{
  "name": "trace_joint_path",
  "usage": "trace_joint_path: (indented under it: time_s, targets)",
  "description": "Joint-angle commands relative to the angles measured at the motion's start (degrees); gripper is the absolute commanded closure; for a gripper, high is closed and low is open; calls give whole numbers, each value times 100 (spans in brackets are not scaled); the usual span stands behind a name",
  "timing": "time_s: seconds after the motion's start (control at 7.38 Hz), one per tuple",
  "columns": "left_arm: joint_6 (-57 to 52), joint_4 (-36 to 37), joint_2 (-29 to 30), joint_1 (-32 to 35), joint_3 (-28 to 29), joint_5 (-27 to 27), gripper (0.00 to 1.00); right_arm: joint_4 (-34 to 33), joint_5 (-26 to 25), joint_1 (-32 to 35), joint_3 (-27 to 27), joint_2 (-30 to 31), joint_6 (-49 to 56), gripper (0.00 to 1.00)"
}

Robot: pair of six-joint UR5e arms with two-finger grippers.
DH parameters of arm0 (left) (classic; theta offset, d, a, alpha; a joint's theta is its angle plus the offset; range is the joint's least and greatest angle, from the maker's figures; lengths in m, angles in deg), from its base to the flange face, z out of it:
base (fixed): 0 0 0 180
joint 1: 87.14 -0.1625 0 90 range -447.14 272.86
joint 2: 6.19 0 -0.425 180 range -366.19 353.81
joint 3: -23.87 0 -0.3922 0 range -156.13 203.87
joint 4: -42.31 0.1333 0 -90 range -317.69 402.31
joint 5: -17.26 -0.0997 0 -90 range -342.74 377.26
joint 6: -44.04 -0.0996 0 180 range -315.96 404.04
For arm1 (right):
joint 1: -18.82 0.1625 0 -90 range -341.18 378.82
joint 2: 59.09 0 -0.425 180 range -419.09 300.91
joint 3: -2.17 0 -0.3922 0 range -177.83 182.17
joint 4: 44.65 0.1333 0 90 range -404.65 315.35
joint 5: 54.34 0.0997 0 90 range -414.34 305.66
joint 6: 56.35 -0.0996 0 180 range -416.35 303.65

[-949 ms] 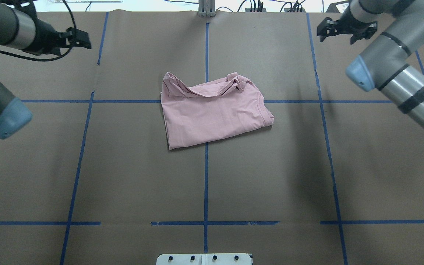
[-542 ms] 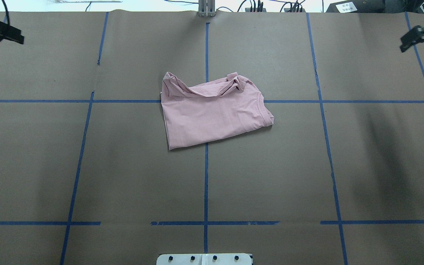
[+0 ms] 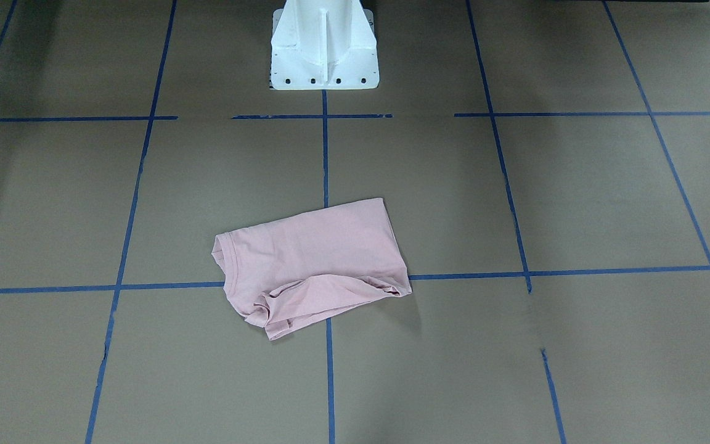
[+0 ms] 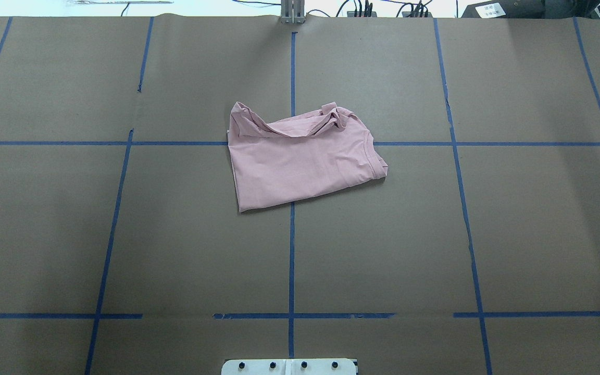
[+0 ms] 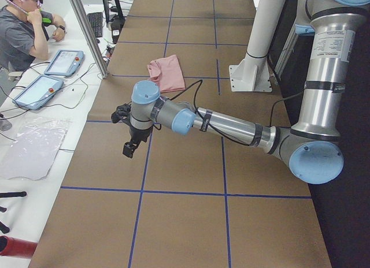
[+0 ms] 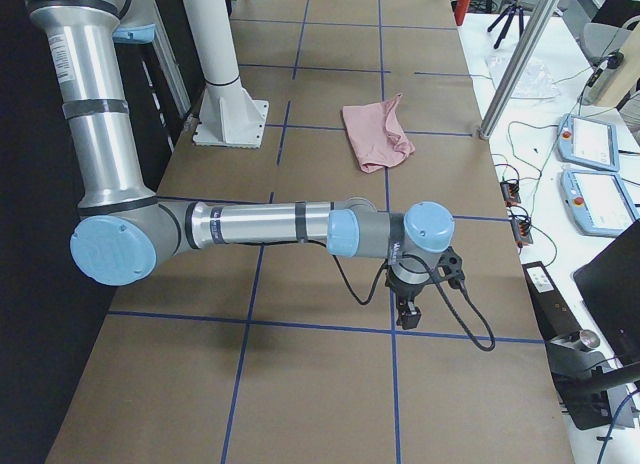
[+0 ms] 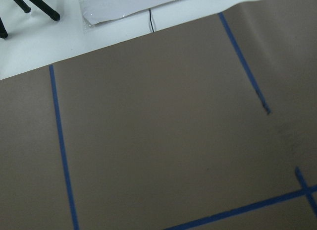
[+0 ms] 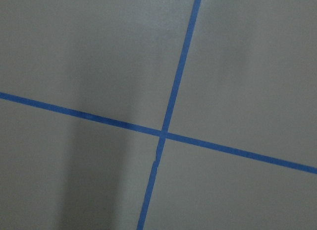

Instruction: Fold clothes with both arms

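The shirt (image 4: 300, 161) lay folded at the middle of the desk (image 4: 175, 250), rumpled along its far edge. The left fingers (image 5: 128, 148) and right fingers (image 6: 408, 314) hung over opposite desk ends, well apart from the shirt. Both were fully open.

The shirt (image 4: 300, 161) lies as a low folded heap near the middle of the table (image 4: 123, 234), rumpled highest along its far edge. We have bare paper on every side of it, so either end offers a flat way in. The white base (image 3: 324, 49) stands at the robot's edge, well apart from the shirt. A metal post (image 5: 87, 34) rises at the far edge on the centre line, beyond the shirt. The left arm (image 5: 231, 125) stretches high over the left end, with the left gripper (image 5: 127, 151) above the tape. The right arm (image 6: 250, 224) and right gripper (image 6: 407, 319) mirror it at the right end.
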Motion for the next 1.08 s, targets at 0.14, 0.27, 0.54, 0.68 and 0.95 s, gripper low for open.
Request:
trace_joint_path:
  time_s: [0.14, 0.27, 0.54, 0.68, 0.95]
  targets:
    - [-250, -194, -517, 189, 359, -15, 0, -72, 135, 148, 523, 390, -447, 0]
    - [-250, -215, -547, 206, 500, -6, 0, -81, 161, 87, 724, 408, -1155, 0]
    - [-293, 456, -556, 206, 590, 47, 0, -64, 162, -62, 788, 417, -1601, 0]
    - [-311, 862, -503, 241, 485, 56, 0, -64, 162, -71, 779, 426, -1601, 0]
    - [-302, 892, -520, 241, 537, 798, 0, -55, 162, -72, 788, 540, -1584, 0]
